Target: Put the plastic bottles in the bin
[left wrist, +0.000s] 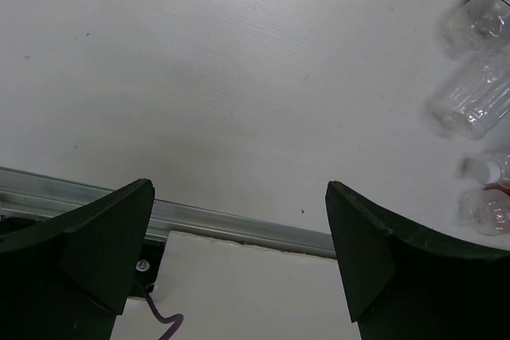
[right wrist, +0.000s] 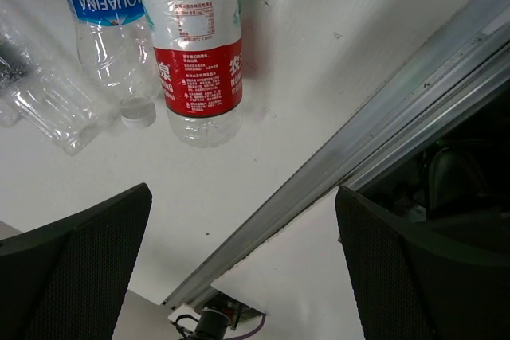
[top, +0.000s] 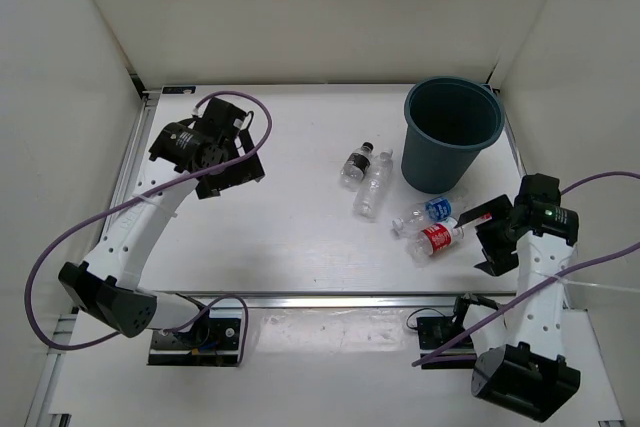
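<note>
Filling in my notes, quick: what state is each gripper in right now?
Left gripper: open, holding nothing.
Right gripper: open, holding nothing.

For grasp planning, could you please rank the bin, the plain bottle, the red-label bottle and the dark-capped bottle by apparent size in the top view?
1. bin
2. plain bottle and red-label bottle, too alike to rank
3. dark-capped bottle

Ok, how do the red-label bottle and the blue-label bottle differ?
Label: the red-label bottle wears a red and white wrap, the blue-label bottle a blue one. Place: the blue-label bottle lies nearer the bin, the red-label bottle nearer the front edge of the table. Direction: the blue-label bottle's white cap and the red-label bottle's capless base point the same way. Both are clear, lie on their sides next to each other, outside the bin.
</note>
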Robot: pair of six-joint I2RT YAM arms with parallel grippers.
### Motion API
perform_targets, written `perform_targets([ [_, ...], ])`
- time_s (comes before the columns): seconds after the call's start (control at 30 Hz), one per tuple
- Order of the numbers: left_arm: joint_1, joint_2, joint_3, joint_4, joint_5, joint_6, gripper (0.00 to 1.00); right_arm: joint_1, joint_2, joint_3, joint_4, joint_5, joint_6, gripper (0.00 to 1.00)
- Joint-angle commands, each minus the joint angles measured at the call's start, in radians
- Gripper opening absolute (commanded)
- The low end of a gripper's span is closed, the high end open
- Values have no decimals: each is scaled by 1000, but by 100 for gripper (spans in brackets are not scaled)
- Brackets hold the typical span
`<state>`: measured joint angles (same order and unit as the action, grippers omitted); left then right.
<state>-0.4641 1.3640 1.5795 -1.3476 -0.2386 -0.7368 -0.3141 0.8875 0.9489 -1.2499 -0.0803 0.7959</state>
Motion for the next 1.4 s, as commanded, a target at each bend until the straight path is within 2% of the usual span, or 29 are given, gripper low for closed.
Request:
perform_targets([
  [0.0, -5, -29, -7, 2, -44, 5, 100, -5, -5, -33, 91, -59, -34, 100],
  [0.2, -5, -19, -7, 2, -87, 5, 100, -14, 51, -137, 197, -107, -34, 100],
  [0.33, -5, 15, -16, 2, -96, 5, 100, -14, 125, -193, 323, -142, -96, 100],
  [0.57, -5, 50, -72, 13, -96, -6, 100, -23, 234, -211, 424, -151, -133, 100],
  [0.77, -5, 127, -72, 27, -77, 16, 100, -23, 313, -220, 489, -162, -123, 100],
  [1.03, -5, 167, -53, 18, -77, 25, 100, -23, 448, -220, 507, -99, -103, 100],
  [1.1, -5, 167, -44, 18, -87, 25, 100, -34, 458, -231, 497, -99, -93, 92],
  [1.13, -5, 167, -44, 18, -87, 34, 100, -34, 467, -231, 485, -90, -84, 83],
  [1.2, -5, 176, -44, 18, -87, 34, 100, -34, 467, -231, 439, -64, -72, 73],
  [1.23, -5, 176, -44, 18, -87, 34, 100, -34, 452, -220, 420, -55, -72, 63],
  [1.37, -5, 176, -64, 18, -67, 34, 100, -34, 348, -190, 279, 0, -72, 40],
])
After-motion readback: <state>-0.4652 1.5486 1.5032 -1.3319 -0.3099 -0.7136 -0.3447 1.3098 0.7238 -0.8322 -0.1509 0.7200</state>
